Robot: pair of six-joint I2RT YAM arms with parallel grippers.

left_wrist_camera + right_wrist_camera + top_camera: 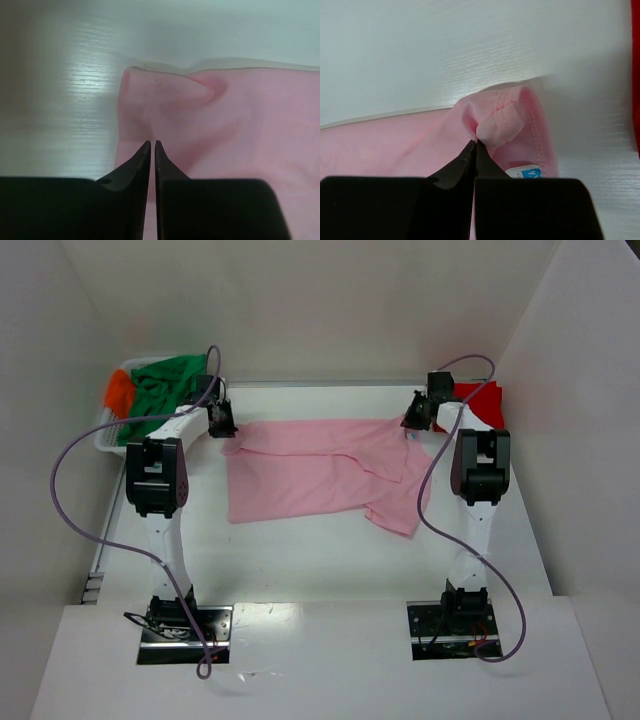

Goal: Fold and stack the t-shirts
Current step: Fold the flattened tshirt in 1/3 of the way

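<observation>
A light pink t-shirt (320,475) lies spread across the middle of the table, with one part folded over at its right side. My left gripper (222,425) is at its far left corner. In the left wrist view the jaws (152,142) stand nearly together over puckered pink cloth (215,125), not gripping it. My right gripper (415,420) is at the far right end. It is shut (475,142) on the pink collar hem (502,125), beside a blue label (530,173). A red t-shirt (480,392) lies behind the right arm. Green (165,390) and orange (118,392) t-shirts sit far left.
The green and orange shirts lie in a white basket (105,440) at the table's far left corner. White walls close in the table at the back and both sides. A red strip of cloth (636,75) shows at the right edge of the right wrist view.
</observation>
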